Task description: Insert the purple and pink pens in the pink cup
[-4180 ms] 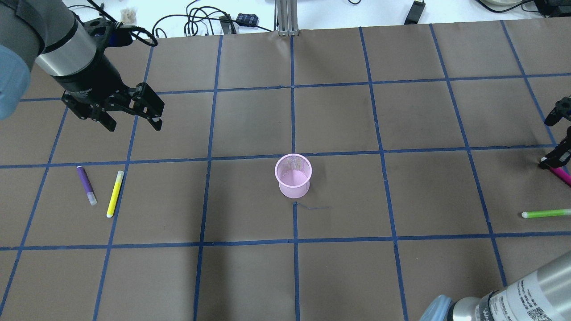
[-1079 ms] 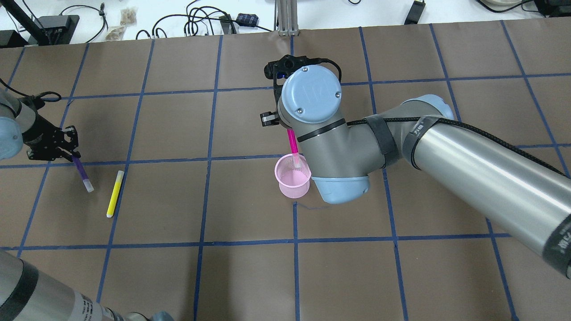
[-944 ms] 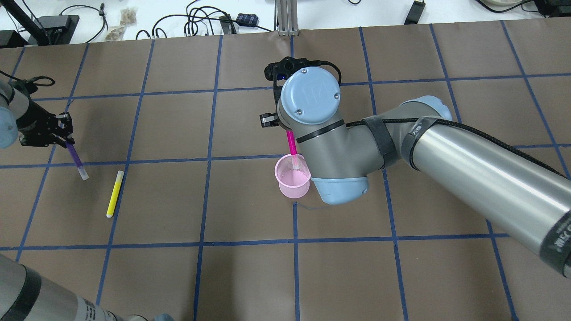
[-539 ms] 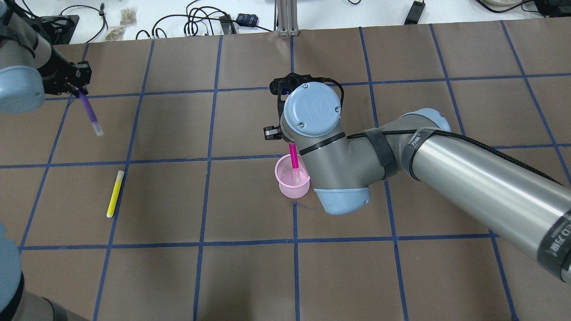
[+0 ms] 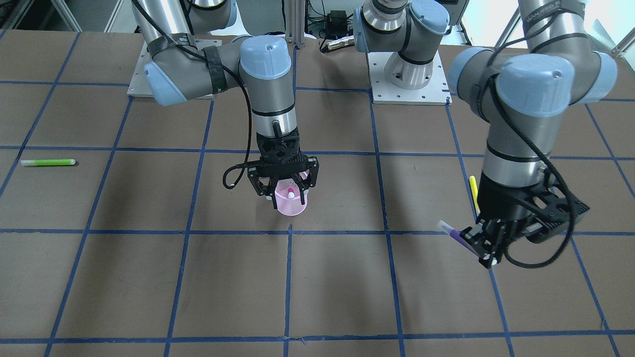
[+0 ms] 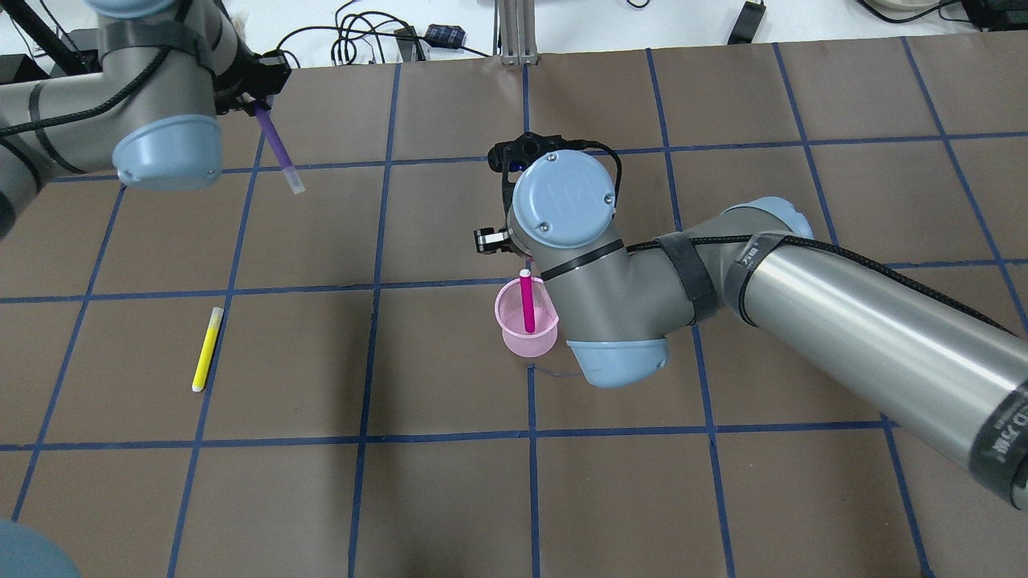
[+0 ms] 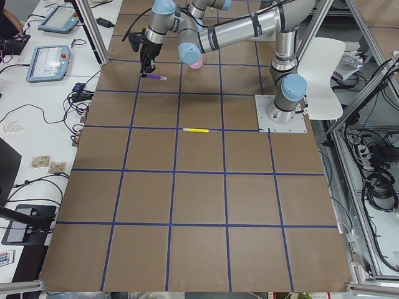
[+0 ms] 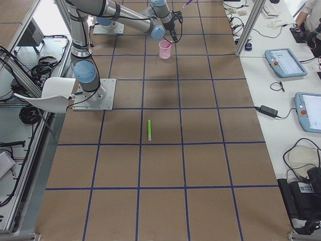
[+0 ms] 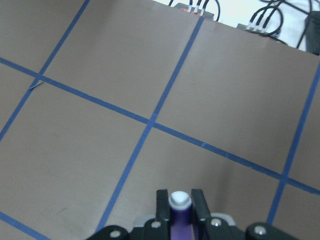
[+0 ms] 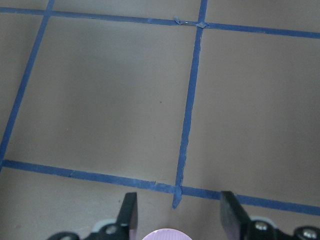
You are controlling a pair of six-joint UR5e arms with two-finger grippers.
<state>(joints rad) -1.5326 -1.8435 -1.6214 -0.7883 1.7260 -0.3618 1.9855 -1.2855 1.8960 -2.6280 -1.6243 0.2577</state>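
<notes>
Pink pen [image 6: 528, 303] now upright in cup [image 6: 524, 343]

No legible text, embossed mark on blue joint cap [image 6: 564, 195] unreadable, forearm sticker [image 6: 1013, 437] cut off

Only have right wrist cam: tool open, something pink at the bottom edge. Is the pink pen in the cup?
Observer: Yes, overhead shows the pink pen standing in the pink cup.
Operator: Tool clear of it?
Observer: Front view: right tool open, a finger each side of the pen, not gripping it.
Operator: Purple pen?
Observer: The left tool is shut on the purple pen, held in the air away from the cup.
</notes>
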